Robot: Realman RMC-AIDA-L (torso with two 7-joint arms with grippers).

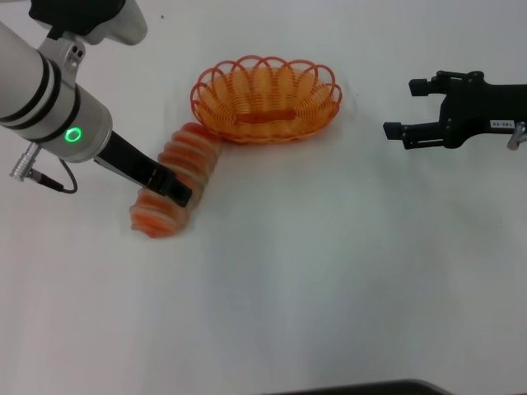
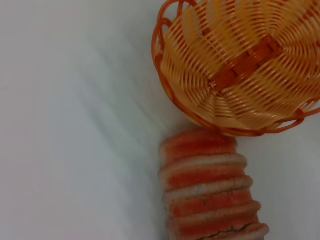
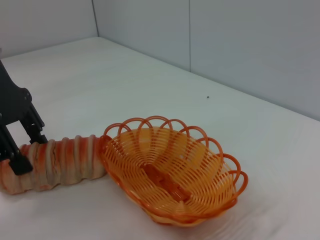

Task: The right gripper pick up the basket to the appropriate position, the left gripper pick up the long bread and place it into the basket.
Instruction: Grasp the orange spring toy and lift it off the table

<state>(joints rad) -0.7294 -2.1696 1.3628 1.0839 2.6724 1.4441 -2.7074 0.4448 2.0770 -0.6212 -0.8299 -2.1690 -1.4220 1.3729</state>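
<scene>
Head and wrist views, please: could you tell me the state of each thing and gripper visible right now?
Oval orange wire basket: upright on the white table, empty.
Cream-and-orange striped long bread: lying on the table, one end against the basket's rim.
Left gripper: fingers straddling the bread, near its end away from the basket.
Right gripper: open, empty, apart from the basket, to its right.
</scene>
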